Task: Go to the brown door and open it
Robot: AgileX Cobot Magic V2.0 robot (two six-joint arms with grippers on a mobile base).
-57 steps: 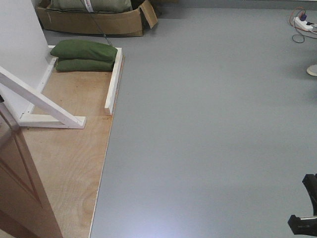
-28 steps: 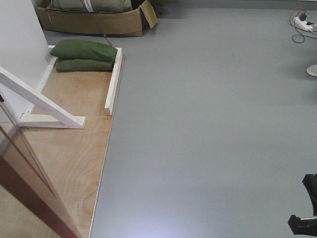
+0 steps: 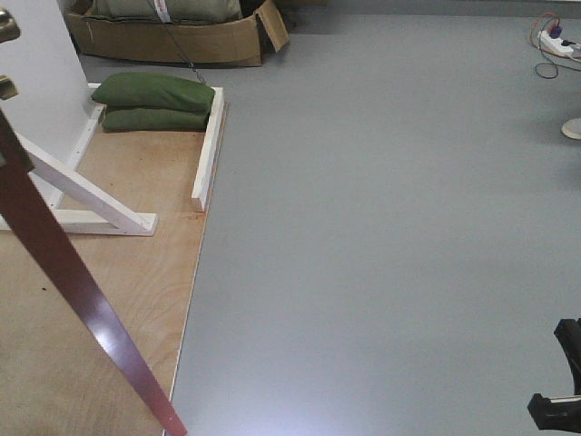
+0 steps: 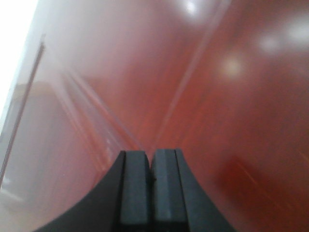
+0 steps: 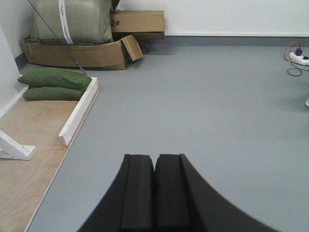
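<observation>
Exterior front-facing view: catching the brown door (image 3: 80, 272) edge-on at the left, slanting as a thin dark-red strip across the plywood platform (image 3: 136, 272), already standing ajar, with a brass fitting (image 3: 7, 25) peeking in at the top corner. Filling the left wrist view with the same door (image 4: 231, 96): glossy reddish wood, raised moulding running in straight ridges, lamp glare blurring on the lacquer. Keeping the left gripper (image 4: 151, 154) pinched together on nothing, dark rubbery pads meeting flat, close to the face; not being able to tell whether touching it. Holding the right gripper (image 5: 155, 157) likewise closed and empty, well apart from the door, over smooth grey floor (image 5: 217, 96). Risking, probably, a skid along that slick lacquer, since clasping nothing and merely pushing; risking too an unrestrained drift shut, or a swing into the white wooden brace (image 3: 82, 191) behind. Lying soft and slumped near the brace, two green sandbags (image 3: 154, 91); sagging beyond, a creased cardboard box (image 3: 172, 41).
</observation>
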